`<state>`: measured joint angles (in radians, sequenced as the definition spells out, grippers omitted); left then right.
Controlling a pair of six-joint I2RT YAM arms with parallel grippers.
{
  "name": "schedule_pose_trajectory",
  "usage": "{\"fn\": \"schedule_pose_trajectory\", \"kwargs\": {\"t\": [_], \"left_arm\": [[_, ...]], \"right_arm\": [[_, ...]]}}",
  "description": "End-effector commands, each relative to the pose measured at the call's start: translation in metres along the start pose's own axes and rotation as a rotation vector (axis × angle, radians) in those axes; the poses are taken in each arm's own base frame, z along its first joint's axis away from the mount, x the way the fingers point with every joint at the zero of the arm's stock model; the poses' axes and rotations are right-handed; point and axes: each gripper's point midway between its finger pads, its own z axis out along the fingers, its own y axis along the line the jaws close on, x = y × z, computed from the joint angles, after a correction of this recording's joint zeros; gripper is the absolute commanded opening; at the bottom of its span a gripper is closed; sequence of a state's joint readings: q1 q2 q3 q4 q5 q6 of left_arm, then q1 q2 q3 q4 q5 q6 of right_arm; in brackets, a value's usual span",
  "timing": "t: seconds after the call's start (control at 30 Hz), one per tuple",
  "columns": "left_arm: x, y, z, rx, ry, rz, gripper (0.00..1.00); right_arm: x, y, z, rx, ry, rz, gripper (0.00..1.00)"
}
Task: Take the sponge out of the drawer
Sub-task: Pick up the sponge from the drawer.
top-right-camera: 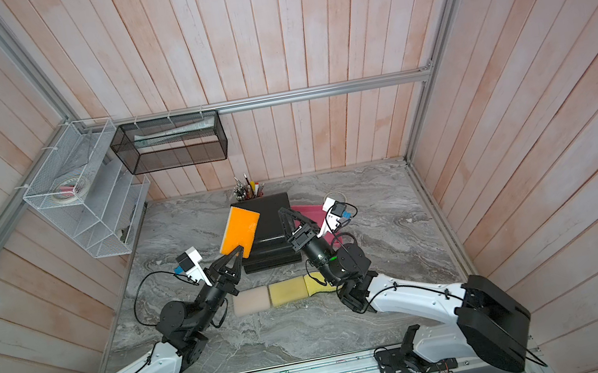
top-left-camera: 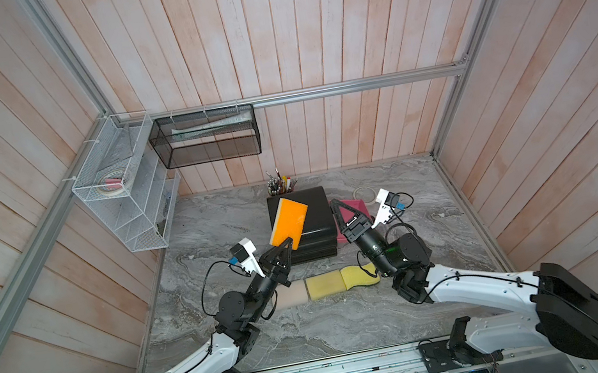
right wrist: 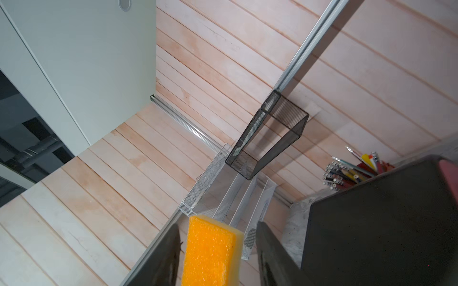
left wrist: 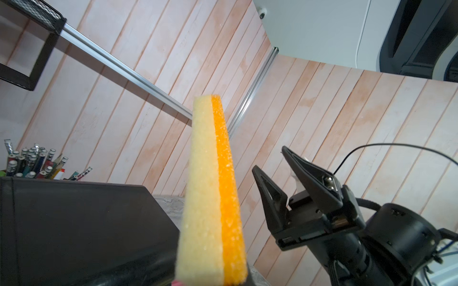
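Sponge, top views: orange-faced sponge (top-left-camera: pixel 288 220) (top-right-camera: pixel 240 232) is up in the air, out of the drawer unit. Its lower corner sits in the left jaws, and the rest stands out beyond their tips.
Left gripper, top views: left gripper (top-left-camera: pixel 285 244) (top-right-camera: pixel 236 252) is clamped on that sponge corner.
Right gripper, top views: right gripper (top-left-camera: pixel 335 206) (top-right-camera: pixel 285 214) has its jaws apart with nothing between them. The sponge hangs off to one side of its tips, not touching.
Drawer unit, top views: black drawer unit (top-left-camera: pixel 313 209) (top-right-camera: pixel 275 236) rests on the marble table (top-left-camera: pixel 273 335), below and between the two sets of jaws.
Other things, top views: a pen pot (top-left-camera: pixel 280 184) stands beyond the unit. A row of three foam pads (top-left-camera: pixel 324 285) lies on the table on the near side of the unit.
Left wrist view: sponge (left wrist: pixel 213 198) is seen edge-on, rising straight out from the left jaws, pale foam and orange layers side by side. The jaws themselves are out of frame. The right gripper (left wrist: pixel 270 158) is beside the sponge, apart from it, jaws spread. The drawer unit (left wrist: pixel 74 222) lies on the sponge's other side.
Right wrist view: dark fingers (right wrist: pixel 168 255) stand spread. The sponge (right wrist: pixel 210 252) shows in the gap between them. Whether it touches either finger, I cannot tell.
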<state>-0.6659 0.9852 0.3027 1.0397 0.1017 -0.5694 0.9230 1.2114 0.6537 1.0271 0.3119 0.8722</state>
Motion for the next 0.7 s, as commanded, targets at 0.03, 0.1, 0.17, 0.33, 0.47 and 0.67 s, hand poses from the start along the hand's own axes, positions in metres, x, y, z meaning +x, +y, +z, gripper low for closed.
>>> {"fn": "schedule_pose_trajectory", "kwargs": {"t": [0.03, 0.1, 0.17, 0.33, 0.47, 0.67], "left_arm": [[0.035, -0.022, 0.005, 0.106, 0.262, -0.021, 0.00], [0.044, -0.035, 0.002, 0.174, 0.334, -0.044, 0.00], [0.056, -0.047, -0.002, 0.239, 0.420, -0.076, 0.00], [0.098, -0.051, -0.012, 0.260, 0.599, -0.152, 0.00], [0.119, -0.053, -0.021, 0.261, 0.653, -0.197, 0.00], [0.145, -0.051, -0.029, 0.248, 0.726, -0.245, 0.00]], "right_arm": [[0.002, -0.030, -0.001, 0.229, 0.096, -0.379, 0.57], [-0.002, -0.035, -0.004, 0.276, 0.111, -0.450, 0.59], [-0.005, -0.043, -0.010, 0.310, 0.121, -0.501, 0.62], [-0.022, -0.058, -0.030, 0.368, 0.116, -0.539, 0.62], [-0.047, -0.065, -0.049, 0.410, 0.083, -0.556, 0.68], [-0.060, -0.071, -0.065, 0.445, 0.113, -0.618, 0.76]]}}
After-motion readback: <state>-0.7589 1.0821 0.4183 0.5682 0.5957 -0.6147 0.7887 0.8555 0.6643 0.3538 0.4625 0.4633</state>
